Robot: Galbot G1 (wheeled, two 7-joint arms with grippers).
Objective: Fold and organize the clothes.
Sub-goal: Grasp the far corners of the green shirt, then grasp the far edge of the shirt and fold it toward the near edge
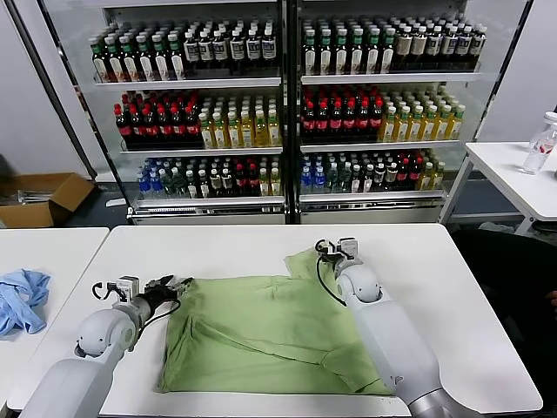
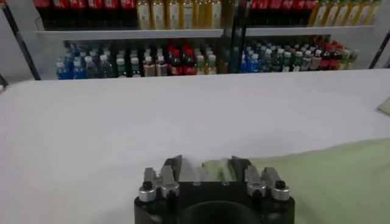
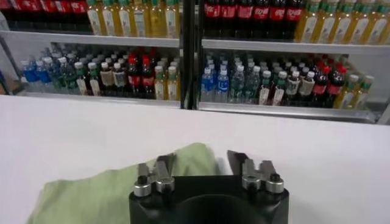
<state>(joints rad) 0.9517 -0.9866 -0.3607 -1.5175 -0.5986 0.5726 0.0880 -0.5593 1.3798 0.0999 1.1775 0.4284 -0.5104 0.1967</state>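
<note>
The light green polo shirt [image 1: 261,335] lies partly folded on the white table [image 1: 226,248]; its collar, buttons and chest print are hidden. My left gripper [image 1: 172,284] is low at the shirt's far left corner. It is open, and the shirt's edge [image 2: 213,165] lies between its fingers [image 2: 173,165]. My right gripper [image 1: 333,252] is at the far right corner, over a sleeve tip. It is open, with green fabric [image 3: 190,159] between its fingers [image 3: 236,161]. More of the shirt shows in the left wrist view [image 2: 329,176] and in the right wrist view [image 3: 85,195].
A smaller light blue cloth [image 1: 22,298] lies on the neighbouring table at the left. Glass-door coolers full of bottles [image 1: 287,113] stand behind the table. A cardboard box [image 1: 43,196] sits on the floor at the left. A side table with a bottle [image 1: 540,144] stands at the right.
</note>
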